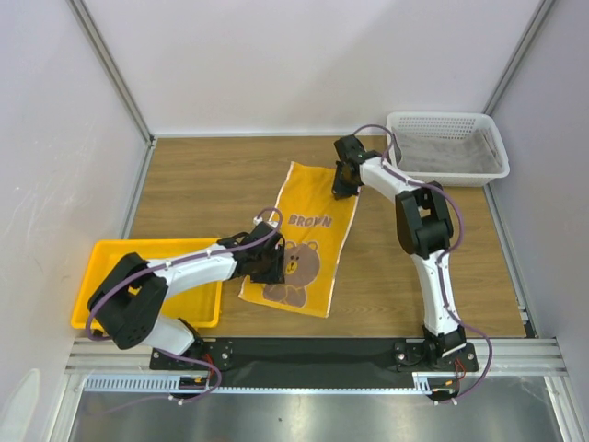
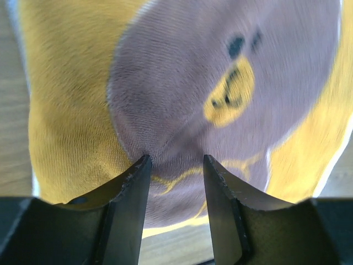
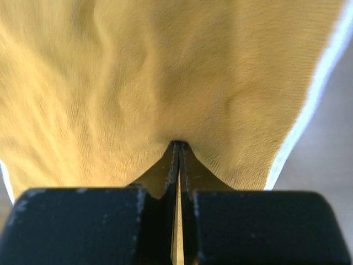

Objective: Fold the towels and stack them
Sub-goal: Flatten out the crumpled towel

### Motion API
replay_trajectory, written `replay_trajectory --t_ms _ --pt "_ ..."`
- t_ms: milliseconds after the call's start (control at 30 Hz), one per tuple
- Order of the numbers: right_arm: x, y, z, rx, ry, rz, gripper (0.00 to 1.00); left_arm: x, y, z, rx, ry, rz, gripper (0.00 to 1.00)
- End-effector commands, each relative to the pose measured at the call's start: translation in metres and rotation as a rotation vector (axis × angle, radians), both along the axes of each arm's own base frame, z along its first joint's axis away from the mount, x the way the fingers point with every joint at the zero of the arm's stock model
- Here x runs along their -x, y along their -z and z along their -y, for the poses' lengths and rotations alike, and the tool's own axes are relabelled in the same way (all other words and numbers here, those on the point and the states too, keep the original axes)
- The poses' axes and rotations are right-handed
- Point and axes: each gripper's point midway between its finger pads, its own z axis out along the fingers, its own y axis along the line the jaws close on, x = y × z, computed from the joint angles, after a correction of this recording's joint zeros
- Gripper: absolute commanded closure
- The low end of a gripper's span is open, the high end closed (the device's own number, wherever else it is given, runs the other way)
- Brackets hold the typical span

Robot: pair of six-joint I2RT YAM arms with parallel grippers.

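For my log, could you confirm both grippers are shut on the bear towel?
Not both: the left gripper is open, jaws apart over the bear towel, as the left wrist view shows. The right gripper is shut on it.

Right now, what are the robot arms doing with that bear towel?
They are working on the bear towel, which lies spread out on the wooden table. The right gripper is shut and pinches the towel at its far edge. The left gripper is open at the bear picture, near the towel's near end, and is not pinching it. The towel is not folded yet. A grey cloth lies in the white basket at the far right.
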Motion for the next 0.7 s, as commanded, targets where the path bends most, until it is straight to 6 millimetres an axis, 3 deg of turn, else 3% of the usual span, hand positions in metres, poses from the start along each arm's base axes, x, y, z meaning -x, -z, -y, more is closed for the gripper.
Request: replay_trajectory --t_ms 0,133,300,367,467,500,600,633,667 --pt "-0.013 0.025 -0.016 0.019 -0.121 -0.015 1.00 0.028 0.001 0.003 -0.013 0.120 -0.098 0.51" --pt "-0.037 0.022 -0.044 -0.035 -0.212 0.018 1.00 0.034 0.003 0.013 -0.035 0.201 -0.119 0.51" --pt "-0.044 0.010 -0.063 -0.090 -0.280 0.059 1.00 0.025 -0.002 0.033 -0.026 0.233 -0.097 0.51" --pt "-0.042 -0.001 -0.070 -0.108 -0.311 0.072 1.00 0.019 -0.002 0.028 -0.065 0.208 -0.085 0.51" --pt "-0.037 -0.038 -0.073 -0.127 -0.354 0.107 1.00 0.008 -0.014 0.026 -0.093 0.190 -0.041 0.48" --pt "-0.034 -0.064 -0.072 -0.132 -0.358 0.133 0.96 0.002 -0.022 0.028 -0.090 0.185 -0.019 0.47" --pt "-0.020 -0.097 -0.066 -0.141 -0.361 0.142 0.89 -0.011 -0.048 0.028 -0.099 0.160 0.046 0.44" --pt "-0.012 -0.122 -0.063 -0.158 -0.356 0.167 0.87 -0.015 -0.056 0.028 -0.096 0.151 0.065 0.43" --pt "-0.006 -0.134 -0.060 -0.165 -0.353 0.177 0.84 -0.017 -0.066 0.025 -0.097 0.137 0.080 0.42"
